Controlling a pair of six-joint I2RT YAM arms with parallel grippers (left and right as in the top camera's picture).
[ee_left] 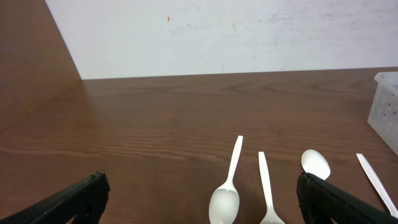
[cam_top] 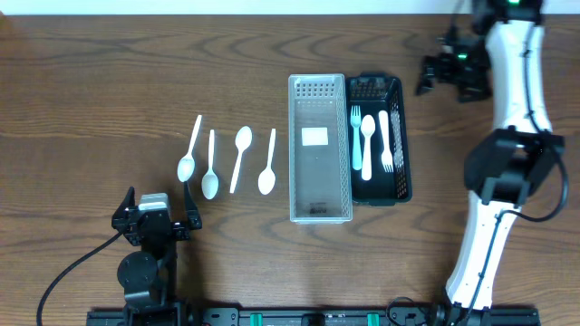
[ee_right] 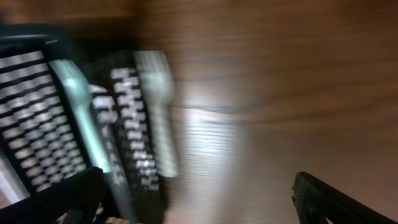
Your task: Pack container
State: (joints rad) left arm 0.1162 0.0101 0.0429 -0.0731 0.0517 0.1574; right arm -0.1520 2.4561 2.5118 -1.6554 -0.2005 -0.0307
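Now: L gripper spread nr table front edge, R gripper spread beside black tray.

Smeared by motion in the right wrist view: black basket and cutlery inside, hard to tell apart. Cropped in the left wrist view: spoons at bottom edge, grey bin at right.

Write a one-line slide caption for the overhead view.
Four white spoons lie left of the grey basket; black basket holds white and teal cutlery; left end effector and right end effector open.
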